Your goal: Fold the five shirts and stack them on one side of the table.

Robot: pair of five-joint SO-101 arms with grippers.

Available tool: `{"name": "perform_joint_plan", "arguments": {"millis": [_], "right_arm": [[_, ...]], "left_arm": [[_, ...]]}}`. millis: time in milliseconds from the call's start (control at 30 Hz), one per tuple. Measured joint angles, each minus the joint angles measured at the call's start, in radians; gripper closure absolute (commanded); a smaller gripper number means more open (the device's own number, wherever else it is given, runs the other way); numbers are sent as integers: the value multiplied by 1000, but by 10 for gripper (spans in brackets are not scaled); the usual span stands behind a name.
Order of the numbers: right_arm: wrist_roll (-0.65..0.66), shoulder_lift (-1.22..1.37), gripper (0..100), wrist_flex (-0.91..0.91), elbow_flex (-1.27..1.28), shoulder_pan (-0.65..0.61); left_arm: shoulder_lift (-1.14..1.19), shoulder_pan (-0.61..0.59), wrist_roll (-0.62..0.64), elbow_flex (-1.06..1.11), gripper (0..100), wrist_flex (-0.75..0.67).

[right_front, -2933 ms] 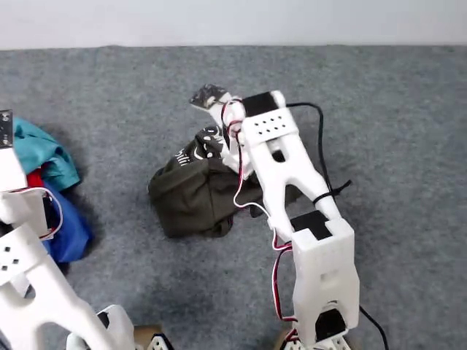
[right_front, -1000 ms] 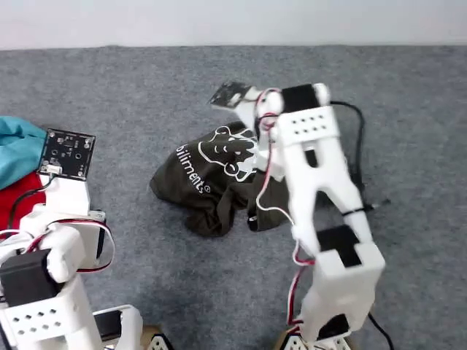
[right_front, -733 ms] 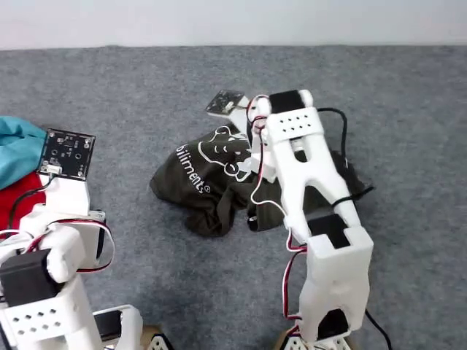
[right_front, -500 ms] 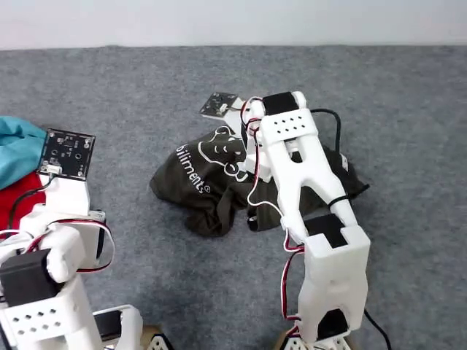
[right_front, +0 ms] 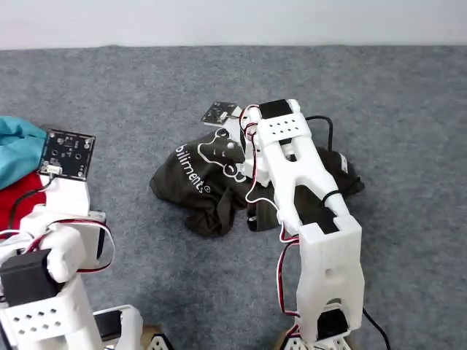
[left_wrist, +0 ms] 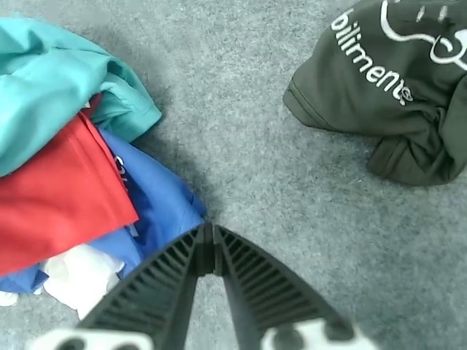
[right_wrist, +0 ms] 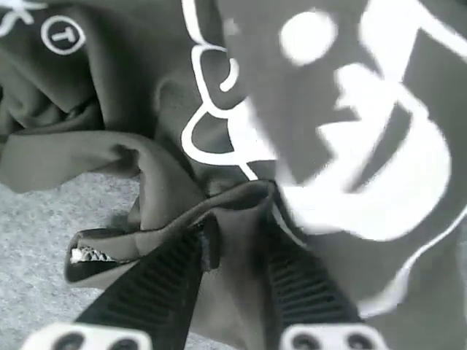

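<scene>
A dark olive shirt (right_front: 197,182) with white print lies crumpled at mid-table. My right gripper (right_wrist: 237,219) is closing on a fold of this shirt (right_wrist: 350,146), and in the high view it (right_front: 245,157) sits low over the shirt's printed part. My left gripper (left_wrist: 208,237) is shut with nothing in it, above bare grey table beside a pile of teal (left_wrist: 44,87), red (left_wrist: 51,197), blue (left_wrist: 157,204) and white (left_wrist: 80,273) shirts. The olive shirt (left_wrist: 379,95) lies farther off from it.
The left arm (right_front: 58,240) stands at the near left corner and covers much of the pile; teal cloth (right_front: 14,149) and red cloth (right_front: 11,200) show at the left edge. Grey carpet-like table (right_front: 394,102) stretches to the right and back.
My right gripper has shifted slightly right to the olive fold, and more dark cloth now shows right of the arm. The left arm swung in front of the pile earlier and has held still since.
</scene>
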Motion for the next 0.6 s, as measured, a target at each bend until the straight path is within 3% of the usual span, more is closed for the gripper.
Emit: {"name": "perform_joint_plan", "arguments": {"millis": [433,600], "right_arm": [[46,-255,988,224,0,78],[66,-371,988,235,0,158]], "left_arm": [[0,0,0,8,994,0],[0,0,0,8,994,0]]}}
